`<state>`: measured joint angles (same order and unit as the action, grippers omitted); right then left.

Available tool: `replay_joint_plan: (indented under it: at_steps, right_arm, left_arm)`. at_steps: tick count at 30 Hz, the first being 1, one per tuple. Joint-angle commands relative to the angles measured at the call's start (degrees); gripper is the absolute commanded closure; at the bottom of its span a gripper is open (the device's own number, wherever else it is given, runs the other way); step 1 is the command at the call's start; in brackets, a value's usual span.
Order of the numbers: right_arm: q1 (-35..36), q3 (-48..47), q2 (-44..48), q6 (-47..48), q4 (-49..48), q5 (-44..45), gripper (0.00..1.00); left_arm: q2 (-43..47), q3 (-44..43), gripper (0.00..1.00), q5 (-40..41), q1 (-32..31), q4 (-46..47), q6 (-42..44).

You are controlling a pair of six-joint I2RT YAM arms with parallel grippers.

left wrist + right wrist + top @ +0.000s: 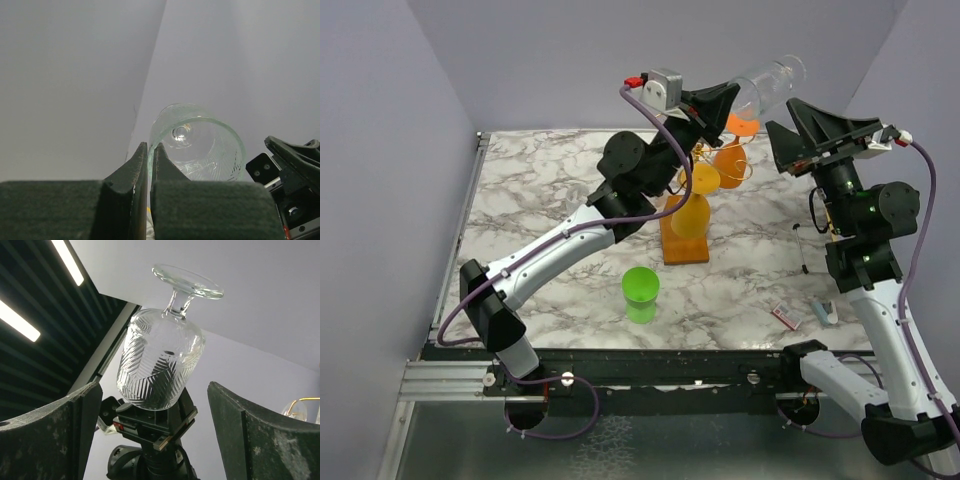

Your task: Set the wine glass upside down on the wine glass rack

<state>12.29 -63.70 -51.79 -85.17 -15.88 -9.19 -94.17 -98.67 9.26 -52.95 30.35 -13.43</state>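
A clear cut-glass wine glass is held high in the air beyond the wine glass rack, tilted with its foot pointing up and right. My left gripper is shut on the glass wall at the rim. In the left wrist view its fingers pinch the rim of the glass. The rack's gold wire arms carry several orange glasses. My right gripper is open just right of the glass. In the right wrist view the glass stands foot-up between the wide-apart fingers, untouched by them.
A green cup stands on the marble table in front of the rack. Small items lie at the right: a packet, a blue-white piece and a thin tool. Walls close in behind and on both sides.
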Motion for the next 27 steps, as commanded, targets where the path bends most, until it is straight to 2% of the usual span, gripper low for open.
replay_joint_plan:
  at_steps: [1,6,20,23,27]
  right_arm:
    - [-0.3,-1.7,-1.4,-3.5,-2.3,2.3,0.08]
    - [-0.3,-3.2,-3.3,-5.7,0.2,2.7,0.08]
    - [-0.3,-4.3,-5.9,-6.5,-2.9,1.1,0.09]
    - [-0.3,-4.6,-6.3,-7.2,-2.8,-0.1,0.13]
    - [-0.3,-4.5,-6.1,-8.5,-2.5,-1.1,0.25]
  left_arm:
    - [0.6,-1.1,1.00,1.9,-1.2,7.2,0.6]
    - [0.4,0.4,1.00,1.6,-2.3,8.4,0.9]
    - [0.0,3.6,1.00,2.1,-3.9,9.9,3.6]
    - [-0.3,3.7,1.00,2.6,-4.1,10.0,4.4]
    - [-0.7,3.7,1.00,3.5,-4.5,10.1,5.7]
